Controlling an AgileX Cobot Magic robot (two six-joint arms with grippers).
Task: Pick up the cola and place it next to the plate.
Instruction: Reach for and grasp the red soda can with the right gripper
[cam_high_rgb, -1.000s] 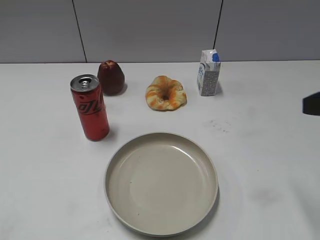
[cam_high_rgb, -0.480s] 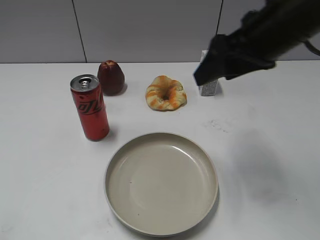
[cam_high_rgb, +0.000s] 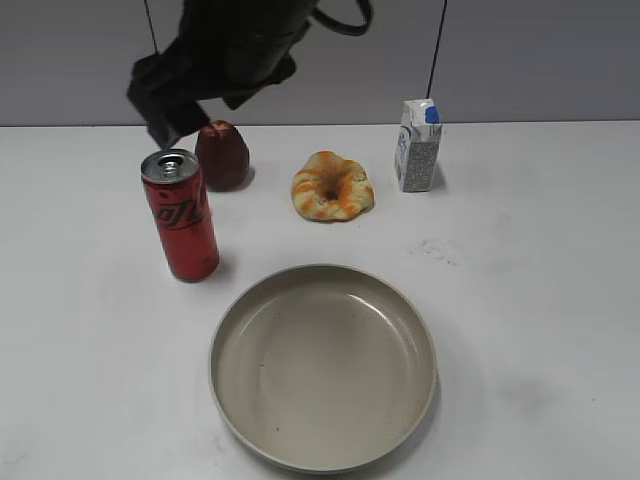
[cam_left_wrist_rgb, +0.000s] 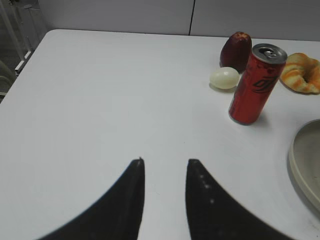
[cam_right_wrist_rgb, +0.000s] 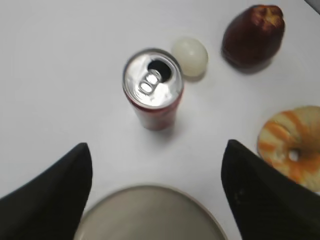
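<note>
White tabletop (cam_high_rgb: 560, 300) fills nearly all of the exterior view, running up to a grey panelled wall along the top of the frame. On it, low and centre, sits the plate (cam_high_rgb: 322, 367), a broad beige dish with a raised rim and nothing in it; its edge also shows at the right border of the left wrist view (cam_left_wrist_rgb: 306, 167) and at the bottom of the right wrist view (cam_right_wrist_rgb: 150, 215).

A dark arm reaches in from the top of the exterior view, and the right gripper (cam_high_rgb: 165, 105) hangs in the upper left, above and just behind the cola (cam_high_rgb: 181, 214). From its own wrist camera the two black fingers stand wide apart at the lower corners, with nothing between them. The left gripper (cam_left_wrist_rgb: 165, 165) shows at the bottom centre of its view, its fingers parted over bare table, well clear of everything.

The cola stands upright left of centre, above and to the left of the plate and apart from it. Seen from above, its silver top (cam_right_wrist_rgb: 153, 79) lies near the middle of the frame.

Behind it sits a dark red fruit (cam_high_rgb: 222, 154); further right a glazed pastry ring (cam_high_rgb: 332, 186), then a small white-and-blue carton (cam_high_rgb: 417, 145). A pale egg (cam_left_wrist_rgb: 224, 78) lies just beside the fruit.
</note>
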